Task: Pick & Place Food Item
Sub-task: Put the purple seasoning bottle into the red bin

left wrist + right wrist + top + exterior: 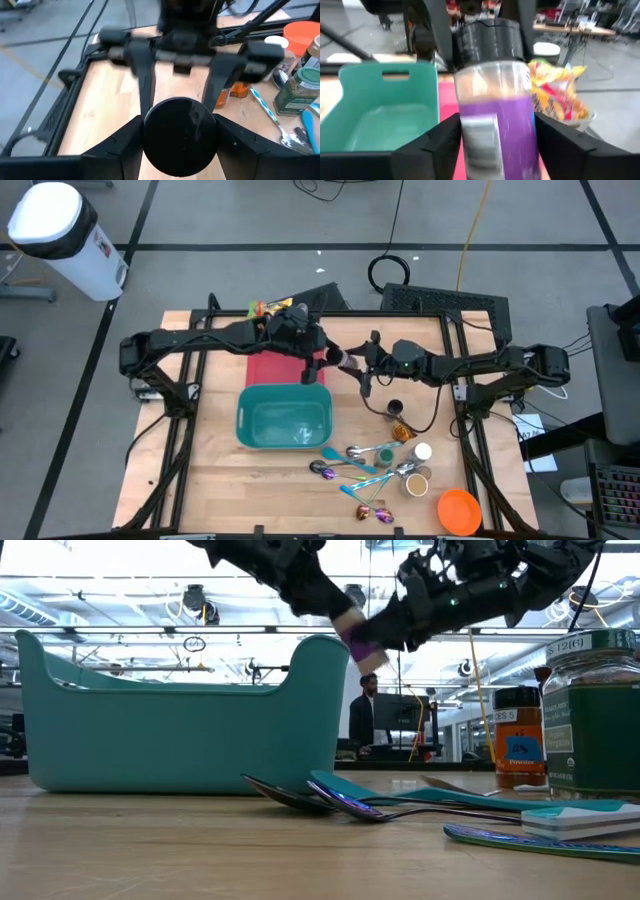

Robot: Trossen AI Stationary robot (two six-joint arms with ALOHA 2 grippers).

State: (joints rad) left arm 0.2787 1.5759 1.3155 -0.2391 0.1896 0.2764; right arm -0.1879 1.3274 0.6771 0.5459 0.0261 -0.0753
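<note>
Hanging in the air above the teal bin's (284, 423) far-right corner, the purple-labelled jar (496, 122) sits gripped between left gripper (318, 360) and right gripper (352, 366), rigid, slick-sided, probably breakable, best clamped around its body.

Teal bin (284, 421), scattered spoons (352, 469), orange lid (459, 510), red mat (272, 368)

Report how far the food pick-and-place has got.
Done: nothing visibly; the teal bin looks empty. In hand: the purple-labelled jar sits between both grippers, left gripper and right gripper, above the table. Left: other jars wait by the spoons.
</note>
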